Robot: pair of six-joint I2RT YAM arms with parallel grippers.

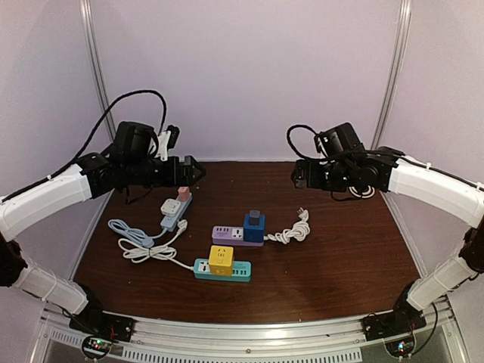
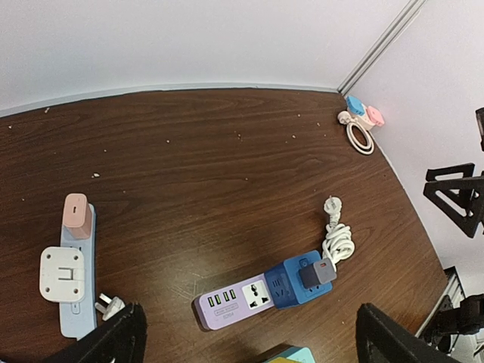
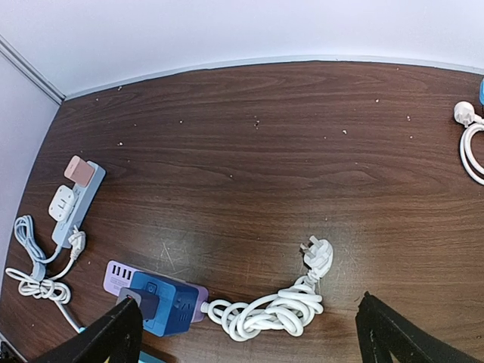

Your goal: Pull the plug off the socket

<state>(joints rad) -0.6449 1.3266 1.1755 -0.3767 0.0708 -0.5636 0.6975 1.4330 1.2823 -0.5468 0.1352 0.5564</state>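
Here, a boxy grey plug (image 2: 316, 271) sits in a cube-shaped blue socket (image 2: 282, 287).

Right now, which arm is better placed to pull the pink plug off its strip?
Left: left gripper hangs near the pink plug on the light blue power strip; right gripper is far across the table.

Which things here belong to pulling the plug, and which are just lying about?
Job (which plug is meant, I cannot tell):
pink plug and white adapter in the light blue strip
grey plug in the blue cube on the purple strip
yellow cube on the teal strip

Lying about:
coiled white cable
blue and pink plugs with cable, far corner
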